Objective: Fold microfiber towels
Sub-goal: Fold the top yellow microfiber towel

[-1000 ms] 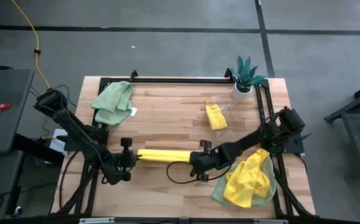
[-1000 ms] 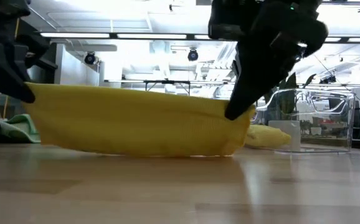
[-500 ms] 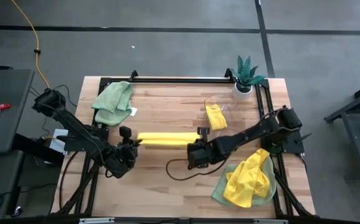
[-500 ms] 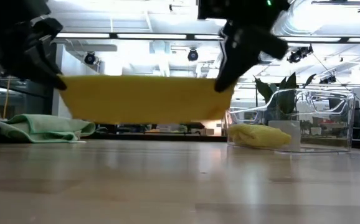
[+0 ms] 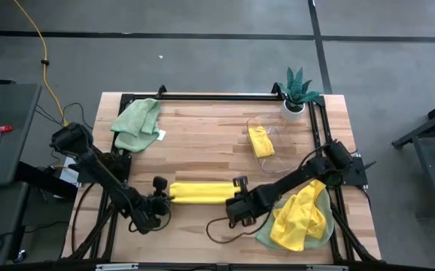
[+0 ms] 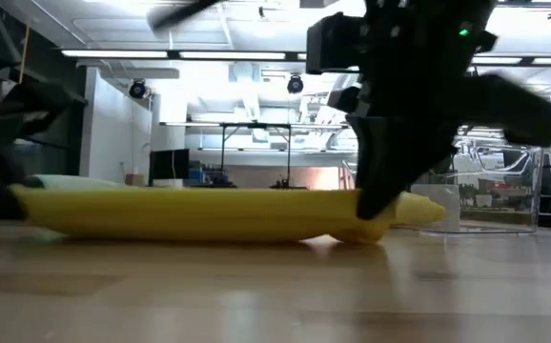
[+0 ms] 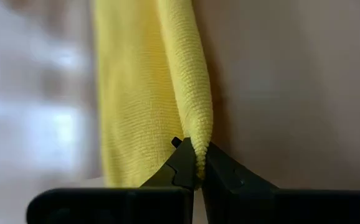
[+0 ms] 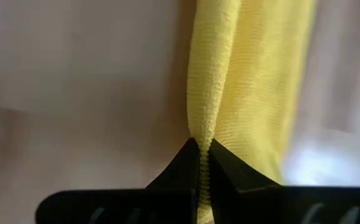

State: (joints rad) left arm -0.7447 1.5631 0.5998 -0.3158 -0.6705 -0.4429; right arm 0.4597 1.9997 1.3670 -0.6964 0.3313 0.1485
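Near the front middle of the light wooden butcher-block table [image 5: 202,143], the bright yellow microfiber towel [image 5: 200,192] lies stretched into a long flat band, resting on the wood along most of its length. Its left end is pinched in the left gripper [image 5: 159,197], whose fingers [image 7: 181,163] are clamped together on a thin fold of the cloth. The right gripper [image 5: 240,197] holds the other end the same way, its fingers [image 8: 192,160] squeezed onto a narrow ridge of fabric.

Both holds take only a thin edge, so a sideways pull could draw the cloth out of one grip and let the fold spring open. Letting go unevenly, one end first, would likely skew the band. Soft pile may also cling to the fingers as they part and lift a corner.

Right of this towel, close to the right arm, a loose heap of yellow cloth on a pale sage green cloth [image 5: 300,218] could be snagged by that arm. Behind the towel sits a clear plastic bin [image 5: 272,138] holding a folded yellow towel [image 5: 260,141], with a crumpled sage green towel [image 5: 136,124] at the back left and a small green potted plant [image 5: 296,91] at the back right, all well apart.
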